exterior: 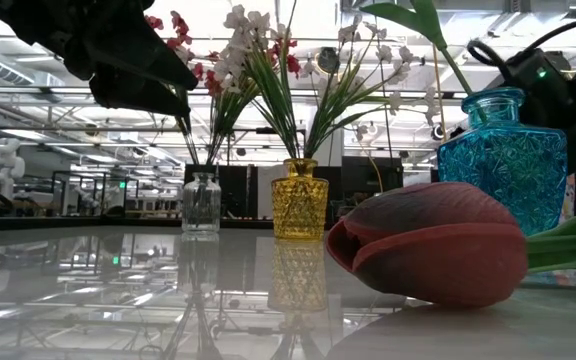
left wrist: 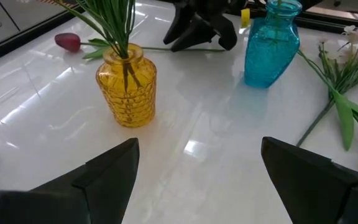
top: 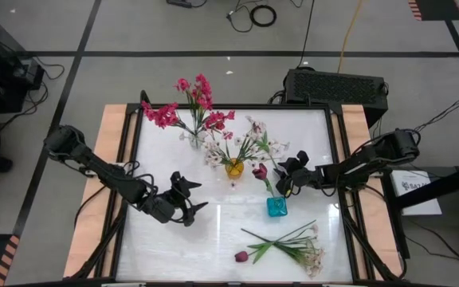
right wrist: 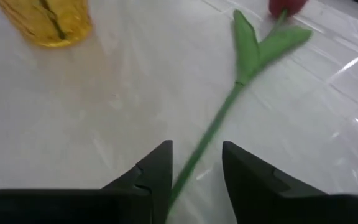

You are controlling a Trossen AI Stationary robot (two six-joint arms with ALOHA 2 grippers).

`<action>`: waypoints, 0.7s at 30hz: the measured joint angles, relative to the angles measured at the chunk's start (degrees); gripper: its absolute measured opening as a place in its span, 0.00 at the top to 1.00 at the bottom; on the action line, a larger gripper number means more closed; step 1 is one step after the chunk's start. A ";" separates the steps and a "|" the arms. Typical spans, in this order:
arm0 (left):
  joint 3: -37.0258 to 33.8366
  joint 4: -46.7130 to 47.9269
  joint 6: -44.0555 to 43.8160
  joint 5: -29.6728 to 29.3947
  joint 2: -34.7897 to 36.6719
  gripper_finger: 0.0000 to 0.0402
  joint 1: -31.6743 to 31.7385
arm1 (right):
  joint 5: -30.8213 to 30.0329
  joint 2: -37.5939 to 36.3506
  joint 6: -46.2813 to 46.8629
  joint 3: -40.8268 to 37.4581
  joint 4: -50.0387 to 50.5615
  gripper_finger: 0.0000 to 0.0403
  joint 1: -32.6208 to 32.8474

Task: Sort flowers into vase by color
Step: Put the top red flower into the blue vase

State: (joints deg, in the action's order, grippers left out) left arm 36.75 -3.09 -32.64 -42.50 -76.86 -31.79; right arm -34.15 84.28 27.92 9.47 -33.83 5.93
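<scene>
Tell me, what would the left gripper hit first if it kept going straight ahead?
Probably the right gripper: the left gripper points through the gap between the yellow glass vase and the blue glass vase. Depth is unclear, though.

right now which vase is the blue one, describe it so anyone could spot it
On the white table three vases stand in a loose row. The blue vase is the one nearest the right gripper; it is teal cut glass and holds a single dark tulip.

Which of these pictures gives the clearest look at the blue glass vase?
The low view: the blue patterned glass vase stands close, its cut pattern plain. The left wrist view shows it whole but farther off; the high view shows it small from above; the right wrist view misses it.
</scene>
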 joint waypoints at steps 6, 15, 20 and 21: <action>0.00 -0.02 0.00 0.00 0.00 0.15 0.00 | -0.04 -0.12 3.82 0.11 4.83 0.76 -1.20; 0.00 0.00 0.00 0.04 0.02 0.15 0.00 | -0.46 -0.61 3.95 0.09 6.06 0.92 -1.37; 0.00 0.00 0.19 0.04 0.02 0.15 0.00 | -1.80 -4.16 1.29 -0.22 6.82 0.91 -1.44; 0.00 0.00 0.20 0.06 0.02 0.15 0.00 | -1.89 -5.07 0.35 -0.20 6.77 0.90 -1.47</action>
State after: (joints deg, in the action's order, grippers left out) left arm 36.75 -3.09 -32.45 -42.44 -76.84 -31.79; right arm -36.05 79.21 28.27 9.28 -27.06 4.46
